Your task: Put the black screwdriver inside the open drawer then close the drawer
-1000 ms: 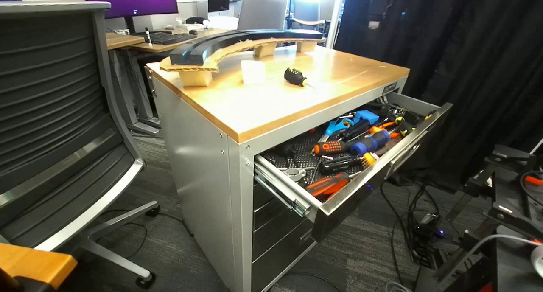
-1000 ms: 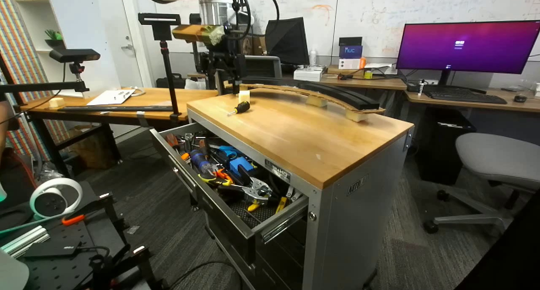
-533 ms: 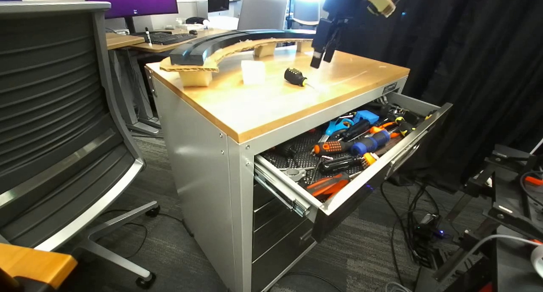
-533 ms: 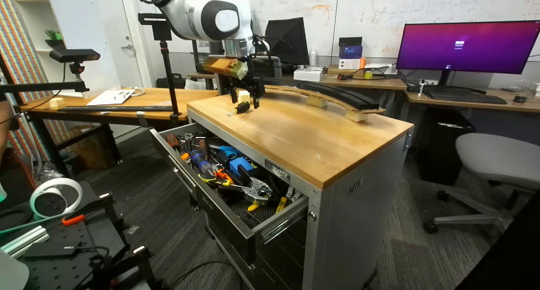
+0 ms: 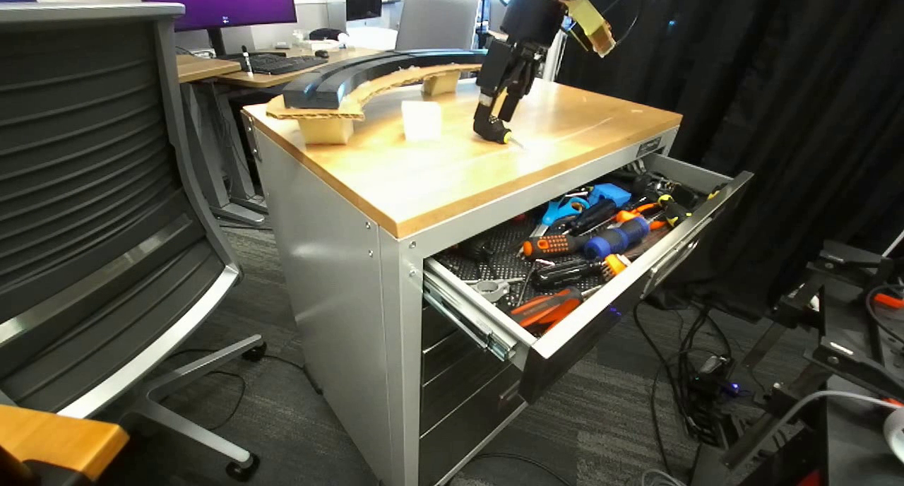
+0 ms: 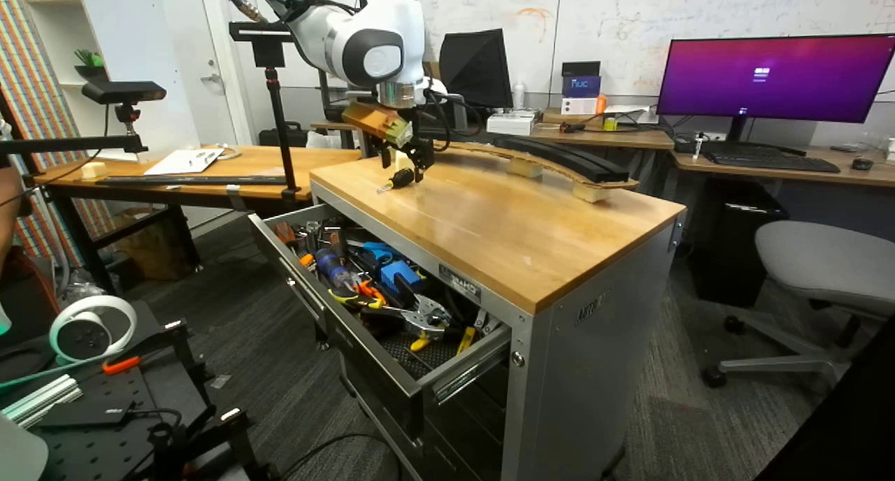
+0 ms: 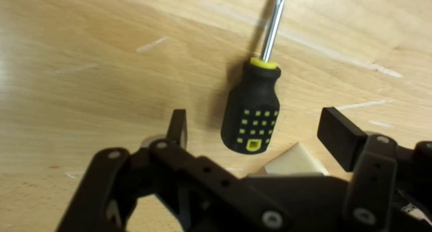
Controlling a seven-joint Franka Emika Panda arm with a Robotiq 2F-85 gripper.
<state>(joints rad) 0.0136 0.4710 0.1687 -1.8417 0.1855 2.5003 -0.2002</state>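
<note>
Our black stubby screwdriver [image 7: 255, 100] lies flat on the table [image 6: 503, 222], outside the open drawer [image 5: 600, 323]. The claw [image 7: 259, 127] stands spread wide and empty; in the wrist view its fingers [image 7: 339, 134] flank the handle [image 7: 251, 114], bare table showing on both sides. To grip well, we should twist slightly until the fingers sit square to the handle, come down without pressing the table, and close on the thickest part. The shaft [image 7: 272, 26] points towards the drawer side; the long axis runs roughly across the closing line.
</note>
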